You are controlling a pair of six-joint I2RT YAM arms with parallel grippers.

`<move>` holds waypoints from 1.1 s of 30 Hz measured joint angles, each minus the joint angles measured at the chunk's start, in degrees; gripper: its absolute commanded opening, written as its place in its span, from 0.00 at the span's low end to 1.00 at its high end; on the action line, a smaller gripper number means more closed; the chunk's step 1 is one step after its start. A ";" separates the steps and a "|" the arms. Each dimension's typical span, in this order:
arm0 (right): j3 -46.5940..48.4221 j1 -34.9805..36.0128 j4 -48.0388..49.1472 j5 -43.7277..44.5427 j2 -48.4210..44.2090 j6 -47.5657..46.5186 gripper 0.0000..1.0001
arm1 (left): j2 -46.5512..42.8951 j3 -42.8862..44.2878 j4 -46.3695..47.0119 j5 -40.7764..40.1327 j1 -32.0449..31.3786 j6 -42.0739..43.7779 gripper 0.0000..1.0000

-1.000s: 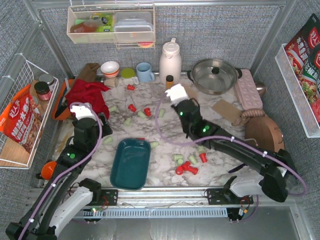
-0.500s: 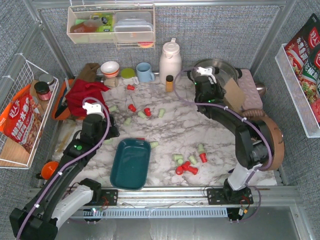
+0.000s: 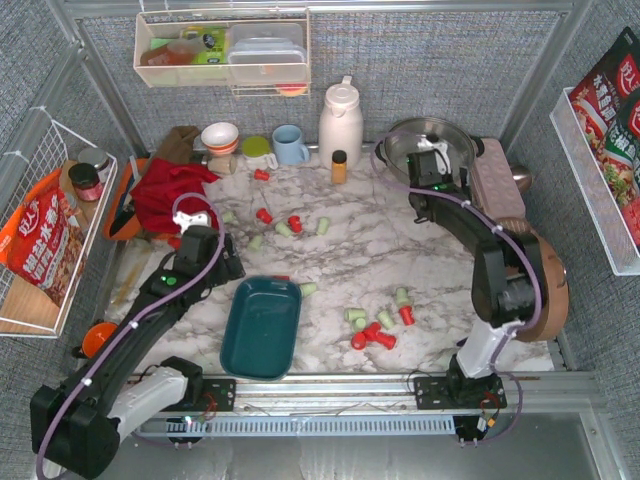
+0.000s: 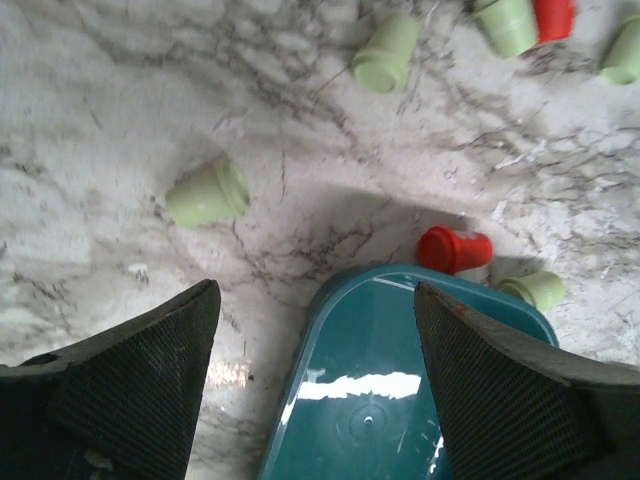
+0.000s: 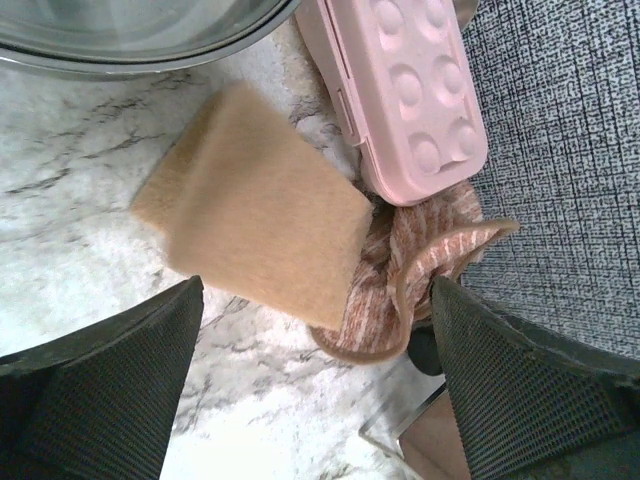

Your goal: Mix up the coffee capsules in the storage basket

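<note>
The dark teal storage basket lies at the front of the marble table, and its inside shows bare. Red and pale green coffee capsules lie scattered: a group near the back and a cluster at the front right. My left gripper hangs open over the basket's far left corner, with nothing between its fingers. Just past it lie a green capsule and a red capsule. My right gripper stands open at the back right and holds nothing.
A steel pot, a pink egg tray, a tan pad and a striped cloth crowd the right gripper. A white thermos, amber bottle, blue mug and red cloth line the back.
My right arm swung from the middle of the table to the back right by the pot, and its jaws opened. My left gripper crept toward the basket's far corner.
</note>
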 measured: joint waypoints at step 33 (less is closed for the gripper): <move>-29.11 19.56 9.09 -17.11 -37.99 14.93 0.99 | 10.97 -2.78 -9.62 3.06 -4.50 -13.40 0.49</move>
